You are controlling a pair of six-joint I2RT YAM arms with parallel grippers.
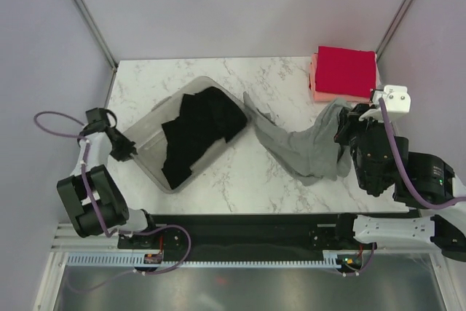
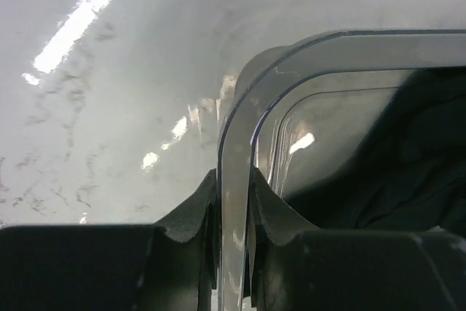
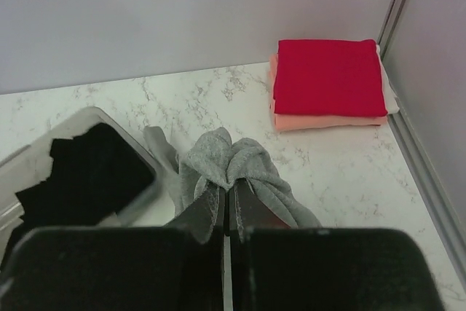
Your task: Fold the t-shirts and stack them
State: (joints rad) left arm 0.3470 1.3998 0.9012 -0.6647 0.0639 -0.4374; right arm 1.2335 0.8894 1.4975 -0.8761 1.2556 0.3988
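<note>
The heather-grey t-shirt (image 1: 306,147) lies bunched right of centre, one end lifted. My right gripper (image 1: 342,130) is shut on a fold of it; it also shows in the right wrist view (image 3: 227,187) with grey cloth (image 3: 226,158) puffed above the fingers. The black t-shirt (image 1: 196,132) lies crumpled inside the clear plastic bin (image 1: 138,136). My left gripper (image 1: 122,149) is shut on the bin's rim (image 2: 237,143) at its near-left corner. The red t-shirt (image 1: 344,71) sits folded square on the salmon-pink one (image 1: 314,78) at the back right corner.
The marble table's (image 1: 240,172) right edge has a metal rail (image 3: 419,165) beside the folded stack (image 3: 328,78). Walls close the back and both sides. A black base bar (image 1: 247,225) runs along the near edge.
</note>
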